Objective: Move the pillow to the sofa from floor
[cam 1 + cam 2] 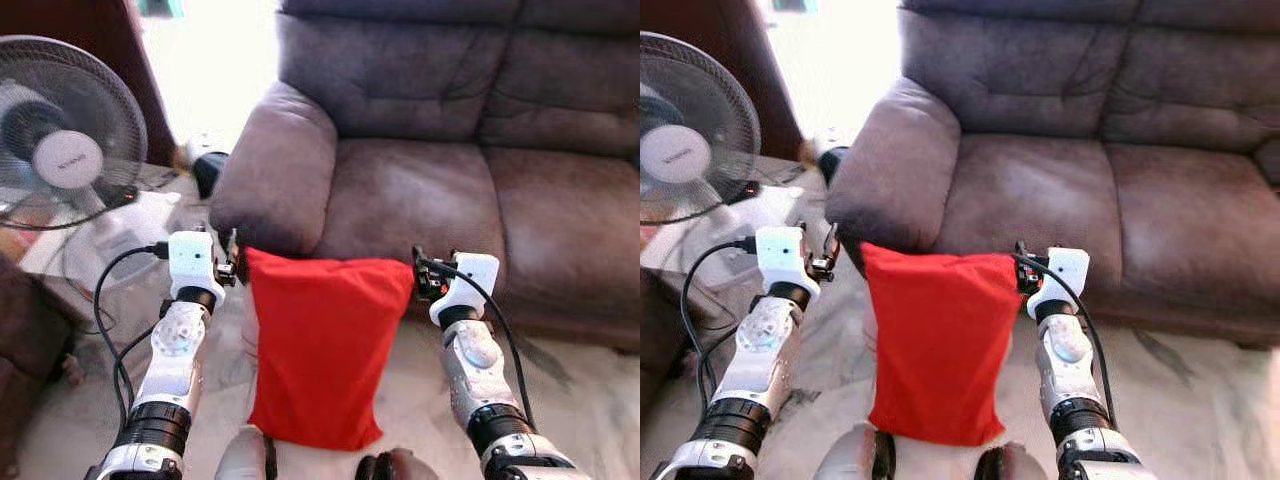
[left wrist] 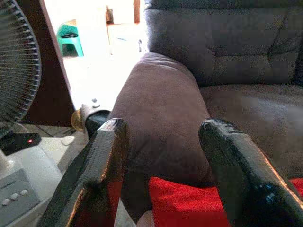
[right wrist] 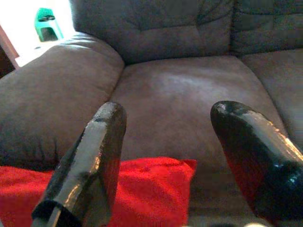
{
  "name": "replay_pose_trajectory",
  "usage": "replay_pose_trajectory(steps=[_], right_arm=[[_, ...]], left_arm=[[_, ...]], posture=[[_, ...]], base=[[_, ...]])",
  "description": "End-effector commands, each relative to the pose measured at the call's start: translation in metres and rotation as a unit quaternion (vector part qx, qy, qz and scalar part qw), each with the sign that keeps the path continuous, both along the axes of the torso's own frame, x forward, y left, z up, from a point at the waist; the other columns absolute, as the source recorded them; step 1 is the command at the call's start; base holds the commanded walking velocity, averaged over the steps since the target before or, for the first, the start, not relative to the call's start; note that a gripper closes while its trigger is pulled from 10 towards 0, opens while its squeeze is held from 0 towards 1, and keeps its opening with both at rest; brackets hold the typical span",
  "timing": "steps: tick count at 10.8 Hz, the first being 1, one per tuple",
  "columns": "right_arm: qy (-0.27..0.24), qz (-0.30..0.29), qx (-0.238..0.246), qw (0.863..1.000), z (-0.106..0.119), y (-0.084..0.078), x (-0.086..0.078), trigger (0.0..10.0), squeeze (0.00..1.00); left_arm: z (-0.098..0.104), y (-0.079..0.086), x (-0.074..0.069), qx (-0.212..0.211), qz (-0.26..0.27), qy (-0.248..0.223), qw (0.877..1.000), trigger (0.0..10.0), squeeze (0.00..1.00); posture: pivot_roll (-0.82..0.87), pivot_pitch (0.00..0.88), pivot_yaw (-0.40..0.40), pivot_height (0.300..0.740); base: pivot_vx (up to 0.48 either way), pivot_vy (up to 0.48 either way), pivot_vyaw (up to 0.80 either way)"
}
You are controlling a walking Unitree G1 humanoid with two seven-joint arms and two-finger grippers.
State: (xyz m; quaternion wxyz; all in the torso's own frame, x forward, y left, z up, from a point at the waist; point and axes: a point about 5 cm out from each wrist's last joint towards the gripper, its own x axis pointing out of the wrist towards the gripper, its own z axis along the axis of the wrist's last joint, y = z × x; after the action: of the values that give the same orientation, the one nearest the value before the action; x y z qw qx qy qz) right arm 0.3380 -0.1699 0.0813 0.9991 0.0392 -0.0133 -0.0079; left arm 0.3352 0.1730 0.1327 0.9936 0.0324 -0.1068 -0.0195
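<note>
A red pillow [image 1: 320, 340] hangs upright in front of me, its top edge level with the sofa's front edge. My left gripper [image 1: 228, 262] is at the pillow's top left corner and my right gripper [image 1: 425, 272] at its top right corner, the pillow spanning the gap between my two arms. In the left wrist view the left gripper [image 2: 163, 132] is open, with the pillow's red cloth [image 2: 189, 205] below its fingers. The right gripper [image 3: 165, 118] is open too, above the red cloth [image 3: 142, 189]. The brown sofa's seat [image 1: 420, 200] lies just beyond.
The sofa's padded armrest [image 1: 275, 165] rises directly beyond my left gripper. A standing fan [image 1: 60, 140] with a white base and cables is on the left. A dark round object [image 1: 208, 170] lies on the pale floor beside the armrest. A green stool [image 2: 71, 40] stands far back.
</note>
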Motion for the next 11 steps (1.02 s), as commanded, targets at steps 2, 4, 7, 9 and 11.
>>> replay_pose_trajectory(steps=[2,4,7,9,11], right_arm=[[0.014,0.006,-0.005,1.000,-0.0049,0.0024,-0.0017,10.0,0.00],[0.012,0.006,-0.006,1.000,-0.0049,0.0025,-0.0021,10.0,0.00],[0.012,0.008,-0.007,1.000,-0.0059,0.0020,-0.0031,10.0,0.00],[0.014,0.011,-0.006,1.000,-0.0068,0.0029,-0.0035,10.0,0.00],[0.019,0.014,-0.006,1.000,-0.0075,0.0041,-0.0029,10.0,0.00]], left_arm=[[-0.0014,0.0019,-0.0004,-0.003,0.002,0.002,1.000,10.0,0.00],[-0.0023,0.0011,-0.0001,-0.002,0.000,0.005,1.000,10.0,0.00],[-0.0026,0.0008,0.0001,0.001,-0.001,0.007,1.000,10.0,0.00],[-0.0032,0.0007,0.0004,0.001,-0.001,0.009,1.000,10.0,0.00],[-0.0033,0.0007,0.0005,0.001,-0.001,0.009,1.000,10.0,0.00]], posture=[[0.13,0.185,0.000,0.666],[0.13,0.185,0.000,0.654],[0.13,0.186,0.001,0.654],[0.13,0.187,0.001,0.654],[0.13,0.188,0.001,0.654]], base=[[0.000,0.000,0.00],[0.000,0.000,0.00],[0.000,0.000,0.00],[0.000,0.000,0.00],[0.000,0.000,0.00]])
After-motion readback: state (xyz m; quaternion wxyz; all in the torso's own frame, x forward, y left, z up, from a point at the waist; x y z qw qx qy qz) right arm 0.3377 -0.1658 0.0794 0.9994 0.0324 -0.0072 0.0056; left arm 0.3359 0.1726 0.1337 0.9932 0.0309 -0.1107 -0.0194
